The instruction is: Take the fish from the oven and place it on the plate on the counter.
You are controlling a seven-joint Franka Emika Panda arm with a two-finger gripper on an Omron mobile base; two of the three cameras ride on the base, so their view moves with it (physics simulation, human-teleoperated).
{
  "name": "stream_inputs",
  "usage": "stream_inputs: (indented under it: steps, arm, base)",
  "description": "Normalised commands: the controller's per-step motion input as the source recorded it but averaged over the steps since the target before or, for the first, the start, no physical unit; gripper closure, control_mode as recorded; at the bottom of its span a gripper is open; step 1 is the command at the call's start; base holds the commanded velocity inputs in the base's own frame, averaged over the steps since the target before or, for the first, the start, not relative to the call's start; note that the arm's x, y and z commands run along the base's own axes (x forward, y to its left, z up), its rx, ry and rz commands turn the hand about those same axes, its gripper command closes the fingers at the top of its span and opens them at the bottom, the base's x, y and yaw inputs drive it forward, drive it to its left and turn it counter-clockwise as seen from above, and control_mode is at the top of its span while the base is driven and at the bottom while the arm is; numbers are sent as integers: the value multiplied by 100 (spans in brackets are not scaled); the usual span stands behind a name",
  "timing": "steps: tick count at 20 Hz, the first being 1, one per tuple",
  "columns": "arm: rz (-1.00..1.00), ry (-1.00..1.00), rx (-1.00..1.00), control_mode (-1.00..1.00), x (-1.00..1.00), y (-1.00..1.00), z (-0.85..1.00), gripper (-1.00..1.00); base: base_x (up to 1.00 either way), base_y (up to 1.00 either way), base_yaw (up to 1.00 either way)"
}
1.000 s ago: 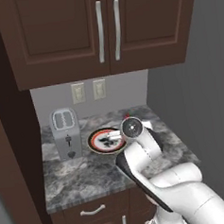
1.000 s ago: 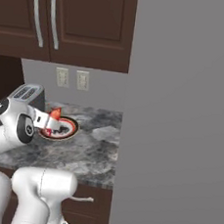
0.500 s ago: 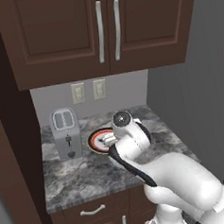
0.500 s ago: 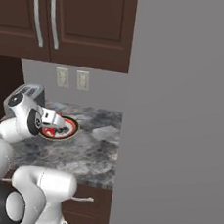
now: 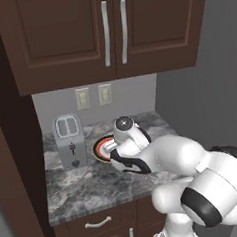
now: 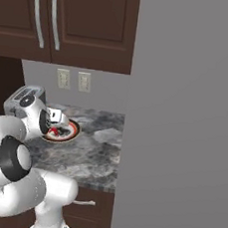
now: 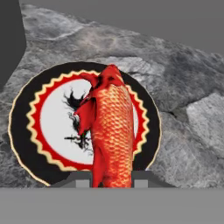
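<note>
My gripper (image 7: 111,180) is shut on the fish (image 7: 111,131), a red-orange scaly fish that stands out from between the fingers. The fish hangs just above the plate (image 7: 26,144), over its right half; whether it touches the plate I cannot tell. The plate (image 5: 99,147) lies on the grey mottled counter (image 5: 95,185) right of the toaster. From the right base view a bit of the red fish (image 6: 55,131) shows at the gripper (image 6: 54,128) over the plate (image 6: 71,129). The oven is out of view.
A silver toaster (image 5: 69,140) stands at the counter's left, close to the plate. Dark upper cabinets (image 5: 109,31) hang overhead, with two wall outlets (image 5: 94,96) beneath. A grey wall (image 6: 185,119) bounds the counter on the right, a dark tall panel (image 5: 14,173) on the left.
The hand has shifted a little further over the plate with the fish. The grip on the fish is unchanged.
</note>
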Motion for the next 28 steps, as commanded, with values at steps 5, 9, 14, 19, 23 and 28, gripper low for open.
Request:
stream_inputs:
  steps: [5, 9, 14, 19, 23, 28]
  arm:
    - [10, 12, 0, -100, 50, 17, -49, 100]
    - [5, 17, 0, -100, 39, 21, -56, 100]
    - [3, 13, 0, -100, 41, 37, -44, 100]
    - [1, 9, 0, -100, 26, 36, -50, 100]
    - [-1, 1, -1, -100, 0, -9, -20, -100]
    - [-9, -1, 0, -100, -9, -74, 0, -100]
  base:
    - [0, 0, 0]
    - [0, 0, 0]
    - [0, 0, 0]
    - [0, 0, 0]
    - [0, 0, 0]
    - [0, 0, 0]
